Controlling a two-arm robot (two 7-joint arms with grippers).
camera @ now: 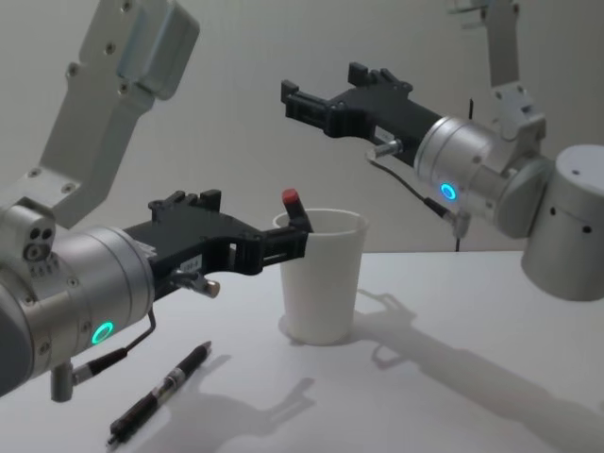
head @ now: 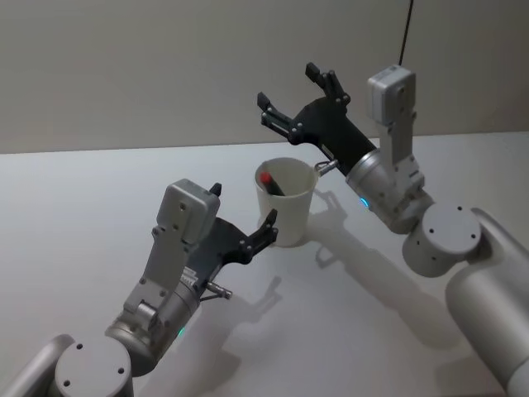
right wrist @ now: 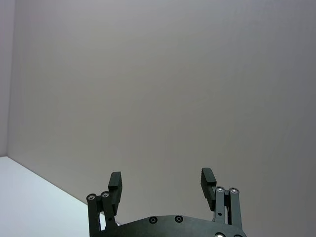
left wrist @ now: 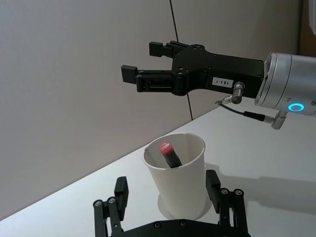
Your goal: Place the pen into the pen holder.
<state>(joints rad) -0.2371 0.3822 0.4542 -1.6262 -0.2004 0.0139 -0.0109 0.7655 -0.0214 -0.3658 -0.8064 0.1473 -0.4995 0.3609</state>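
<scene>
Nearest me, at the lower left of the chest view, a second pen (camera: 160, 392) lies flat on the table (head: 99, 190), dark with a silver band, well apart from the cup and not held by anything.

Just above it, the left gripper (head: 243, 207) reaches in from the lower left. Its jaws are spread wide and empty, and their tips are just beside the near side of the pen holder (camera: 321, 283). I cannot tell whether they touch it.

The pen holder, a plain white paper cup, stands upright at the centre. A pen (left wrist: 168, 154) leans inside it with its red end poking above the rim.

Beyond and above the cup, the right gripper (head: 288, 86) hangs in the upper middle of the frame, jaws wide apart and holding nothing.

I judge that pen as placed. The next move is either to pull both arms clear without knocking the light cup, or to go down for the second pen. That would call for a low, flat pinch across its barrel.

The table is bare matte white. Behind it is a plain grey wall (right wrist: 158, 74) with one thin black cable (left wrist: 180, 59) hanging down.
</scene>
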